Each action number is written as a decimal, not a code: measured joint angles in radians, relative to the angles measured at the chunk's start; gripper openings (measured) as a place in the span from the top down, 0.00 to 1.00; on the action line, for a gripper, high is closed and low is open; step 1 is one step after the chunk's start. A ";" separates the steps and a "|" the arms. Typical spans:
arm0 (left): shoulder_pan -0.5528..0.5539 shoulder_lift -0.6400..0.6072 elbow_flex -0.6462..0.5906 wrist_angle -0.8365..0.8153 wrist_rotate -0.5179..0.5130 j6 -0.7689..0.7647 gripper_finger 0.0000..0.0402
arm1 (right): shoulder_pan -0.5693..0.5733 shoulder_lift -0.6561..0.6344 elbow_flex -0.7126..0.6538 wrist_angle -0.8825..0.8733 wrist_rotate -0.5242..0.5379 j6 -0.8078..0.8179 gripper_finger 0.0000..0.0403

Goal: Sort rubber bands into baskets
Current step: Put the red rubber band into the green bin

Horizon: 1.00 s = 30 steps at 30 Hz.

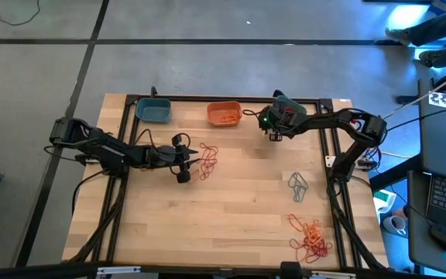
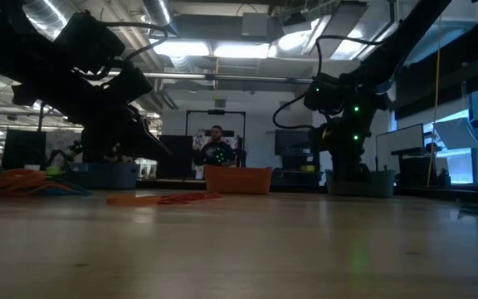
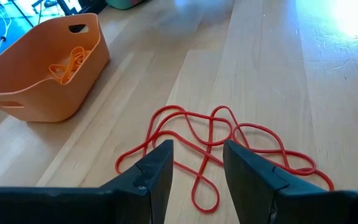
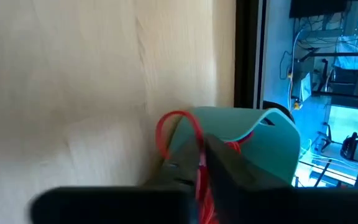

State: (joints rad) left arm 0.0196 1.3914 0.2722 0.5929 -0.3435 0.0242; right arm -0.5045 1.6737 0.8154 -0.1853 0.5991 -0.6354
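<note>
The bench [image 1: 231,209] is bounded by a black frame rail [image 1: 207,99] along its far edge. Bare wood is left open between the two hands and across the near middle.

The left hand [image 1: 198,162] is held low over the bench, its two fingers [image 3: 157,171] parted by a moderate gap and nothing gripped between them. A tangle of red rubber bands [image 3: 222,146] lies directly ahead of the fingertips, with some loops showing within the gap; contact cannot be confirmed. The orange basket [image 3: 39,71] stands beyond this hand and to one side, well apart from it, with orange bands [image 3: 67,62] inside. A teal basket [image 1: 153,110] stands farther along the rail, beside the orange one.

The right hand [image 1: 273,133] is held at the far rail, just beside the orange basket. In the right wrist view its fingers [image 4: 182,158] are closed on a red rubber band [image 4: 176,127], whose loop stands up above the tips. A second teal basket [image 4: 247,140] sits directly ahead of the fingertips, against the rail; the hand appears to be at or over its rim, though the view is too close for certainty.

A grey-teal band cluster [image 1: 298,186] and an orange band pile [image 1: 312,239] lie on the near side of the right hand, well apart from it, close to the bench's side edge.
</note>
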 joint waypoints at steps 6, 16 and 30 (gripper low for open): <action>0.000 0.000 0.000 0.000 0.000 0.000 0.66 | 0.001 -0.015 0.000 -0.014 -0.001 0.035 0.95; 0.000 0.000 0.000 0.000 0.000 0.000 0.66 | -0.001 -0.190 0.000 -0.138 0.045 0.138 0.98; 0.001 0.000 0.000 0.000 0.000 0.005 0.66 | -0.257 -0.227 0.000 -0.167 -0.100 0.388 0.97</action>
State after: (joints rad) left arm 0.0204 1.3914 0.2722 0.5930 -0.3435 0.0288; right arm -0.7616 1.4464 0.8158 -0.3521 0.4990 -0.2477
